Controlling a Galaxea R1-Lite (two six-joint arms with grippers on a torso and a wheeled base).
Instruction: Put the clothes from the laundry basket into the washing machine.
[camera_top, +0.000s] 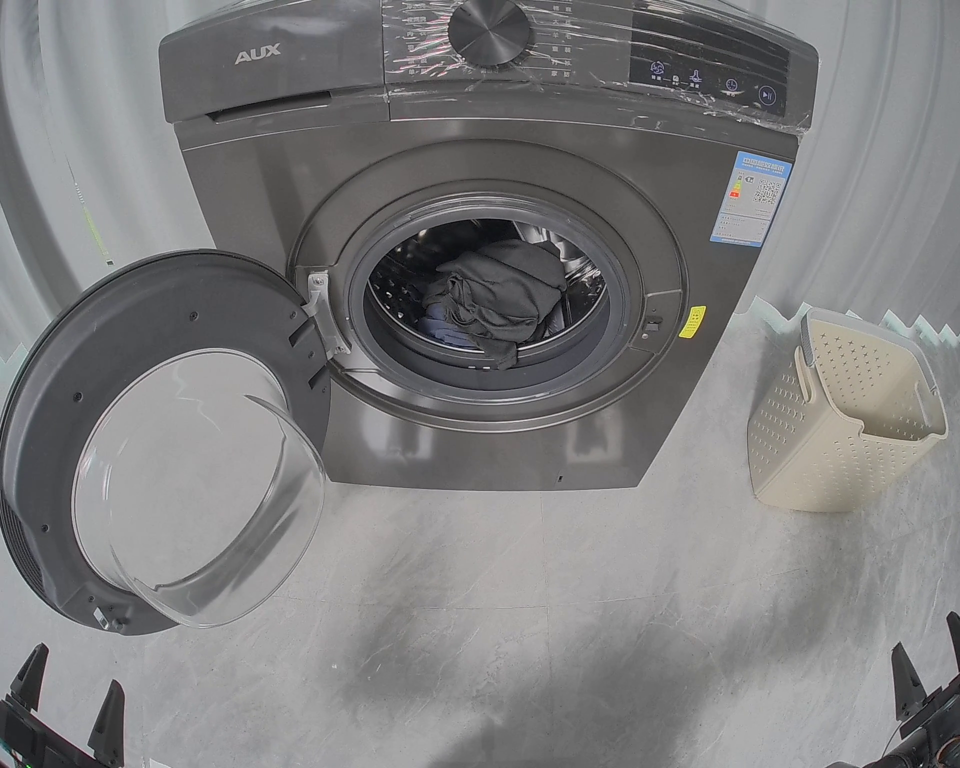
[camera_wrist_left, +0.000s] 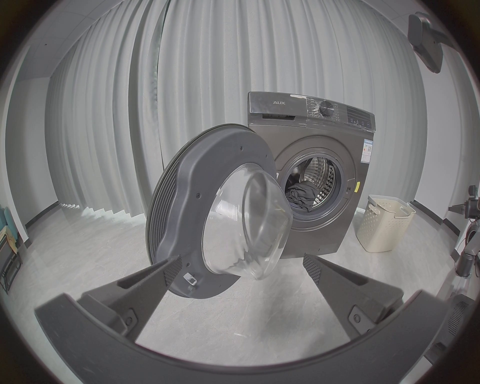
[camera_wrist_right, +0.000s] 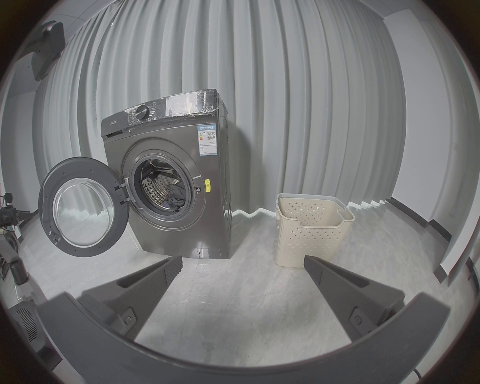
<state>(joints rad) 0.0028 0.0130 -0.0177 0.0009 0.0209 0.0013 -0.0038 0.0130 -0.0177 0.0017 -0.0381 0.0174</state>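
Lying in washing machine (camera_top: 480, 455): clothes (camera_top: 500, 295), maybe several | laundry basket (camera_top: 815, 455) beside

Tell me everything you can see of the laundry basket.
The laundry basket is a cream, plastic-looking tub with perforated walls and a smooth rim with handles. It stands upright on the grey floor, to the right of the washing machine and apart from it. The part of its inside that shows is empty. Only the floor touches it.
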